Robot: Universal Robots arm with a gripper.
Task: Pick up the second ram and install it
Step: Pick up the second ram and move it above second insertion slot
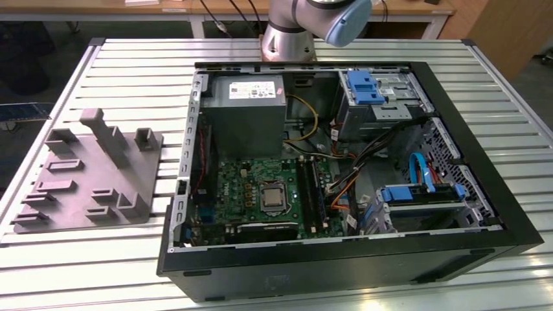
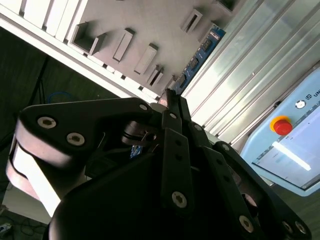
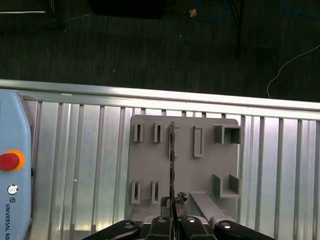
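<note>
Jaws pinch the second ram [image 3: 171, 165] by one end. It is edge-on in the first wrist view, and its blue-green face runs out past the gripper [image 2: 170, 97] in the second.

Risk: the end grip may let the stick tilt or slip and miss its slot. The cables [image 1: 344, 184] beside the motherboard [image 1: 250, 194] could also snag it.

Arm [image 1: 298, 32] rises behind the computer case [image 1: 493, 188] on the desk [image 1: 112, 58]. Wrist points down over the grey holder [image 3: 150, 170].

Bright glare on table slats [image 3: 100, 150] (floor [image 3: 150, 45] dark)

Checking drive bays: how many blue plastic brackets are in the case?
2: far bracket on the far drive bay, near bracket on the near bay; others may be hidden.
</note>
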